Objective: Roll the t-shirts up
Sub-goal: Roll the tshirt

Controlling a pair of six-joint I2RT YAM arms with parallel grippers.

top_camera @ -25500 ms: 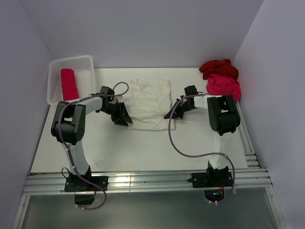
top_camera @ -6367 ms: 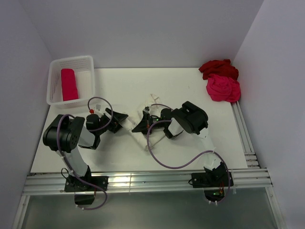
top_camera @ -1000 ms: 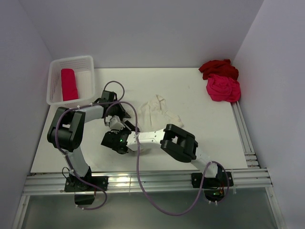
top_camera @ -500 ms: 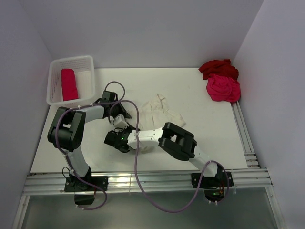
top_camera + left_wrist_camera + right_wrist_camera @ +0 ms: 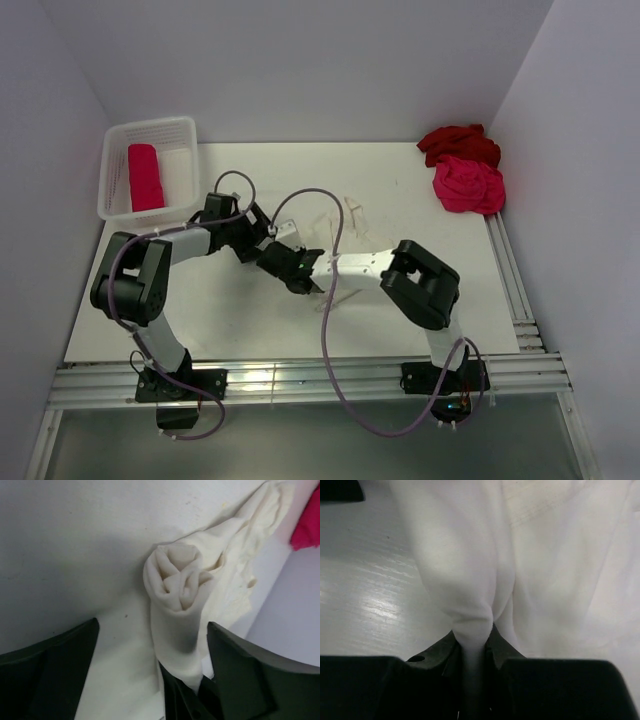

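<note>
Surface (image 5: 200,310), white and walled on three sides. Both my arms reach to its middle and hide most of the cloth from above. Basket (image 5: 150,128) at far left holds a rolled pink-red t-shirt (image 5: 145,177). In the far right corner the dark red t-shirt (image 5: 458,142) and a second pink-red t-shirt (image 5: 468,185) lie heaped, touching. Cream-white t-shirt (image 5: 177,580) lies mid-surface, partly rolled. Right gripper (image 5: 472,640) jaws pinch its cloth. Left gripper (image 5: 152,627) jaws stand wide apart, one on each side of the roll.
</note>
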